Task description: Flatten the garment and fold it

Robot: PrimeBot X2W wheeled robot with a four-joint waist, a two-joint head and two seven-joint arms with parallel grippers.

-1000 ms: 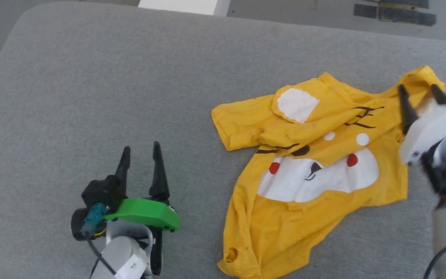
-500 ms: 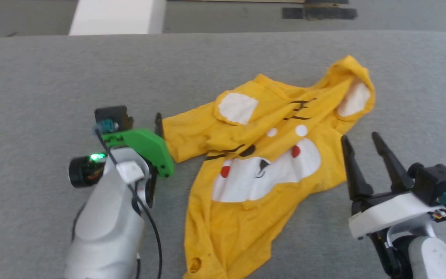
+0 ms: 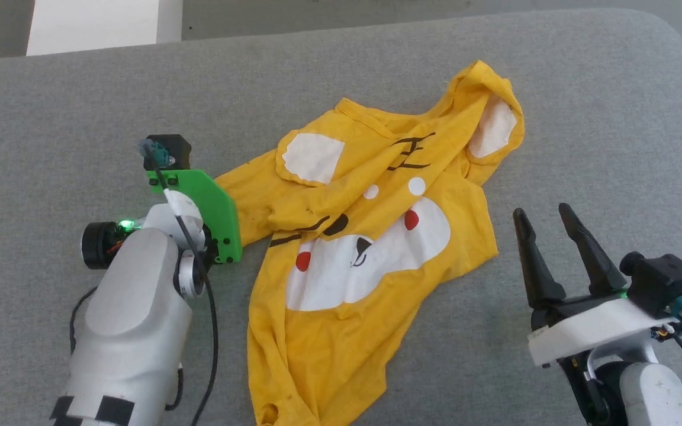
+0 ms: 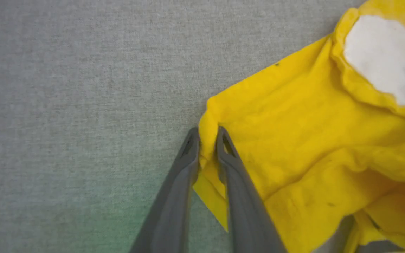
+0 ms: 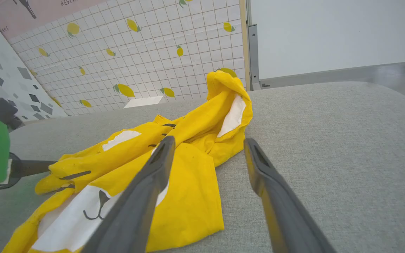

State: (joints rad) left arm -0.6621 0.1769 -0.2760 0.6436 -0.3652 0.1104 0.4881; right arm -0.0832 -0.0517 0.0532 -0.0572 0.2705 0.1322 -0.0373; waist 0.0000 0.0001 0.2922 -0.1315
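The garment point(image 3: 376, 278) lies crumpled, print up, mid-frame in the head view. The left gripper point(image 4: 207, 133) pinches only the thin edge of a sleeve point(image 4: 276, 116), so a pull could slip it free. The right gripper point(image 3: 545, 213), lower right, stands wide and empty.
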